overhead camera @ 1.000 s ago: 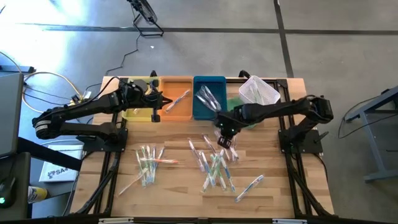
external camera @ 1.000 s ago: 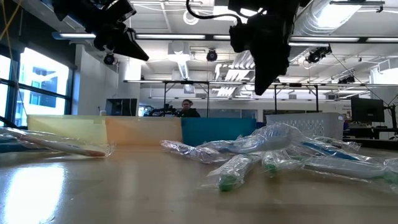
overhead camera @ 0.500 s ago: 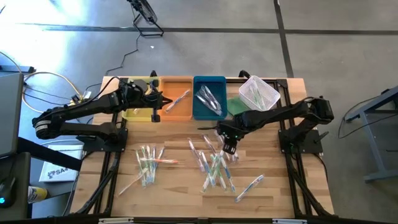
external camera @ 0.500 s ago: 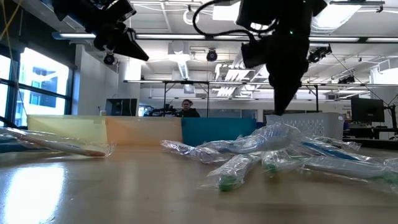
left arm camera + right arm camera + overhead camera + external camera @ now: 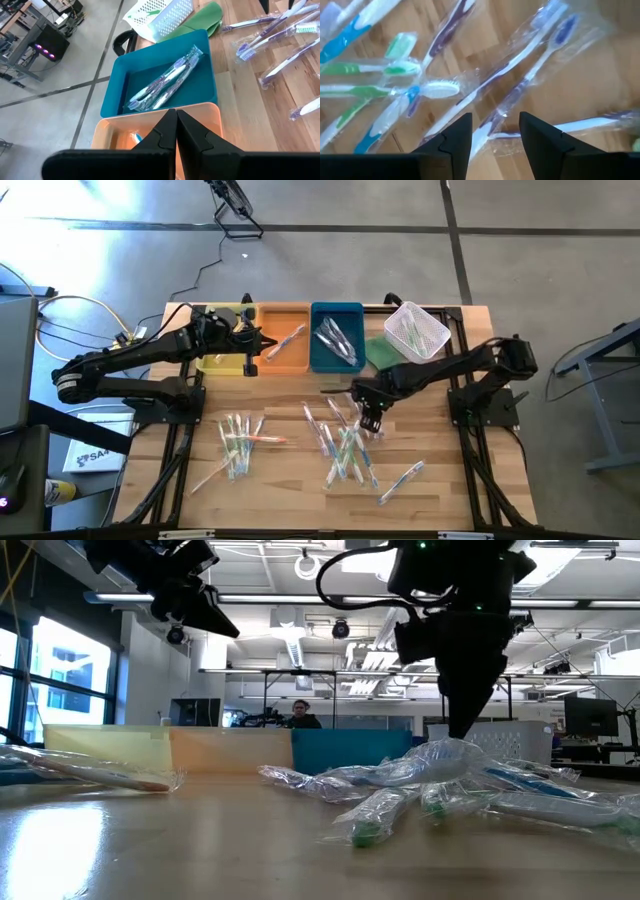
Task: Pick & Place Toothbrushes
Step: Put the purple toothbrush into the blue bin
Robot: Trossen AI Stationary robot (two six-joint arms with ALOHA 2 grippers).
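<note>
We see the right gripper (image 5: pixel 372 418) hovering, jaws parted and empty, over loose toothbrushes (image 5: pixel 345 448) on the tabletop (image 5: pixel 290 480); left gripper (image 5: pixel 262 340), jaws clenched empty, hangs above the orange tray (image 5: pixel 283 352).

Three trays (image 5: pixel 282 345) line the table's (image 5: pixel 280 480) twelve o'clock edge, a mesh basket (image 5: pixel 416 330) at two o'clock. Wrapped toothbrushes (image 5: pixel 345 445) lie scattered at centre and toward seven o'clock; more lie in two trays.
</note>
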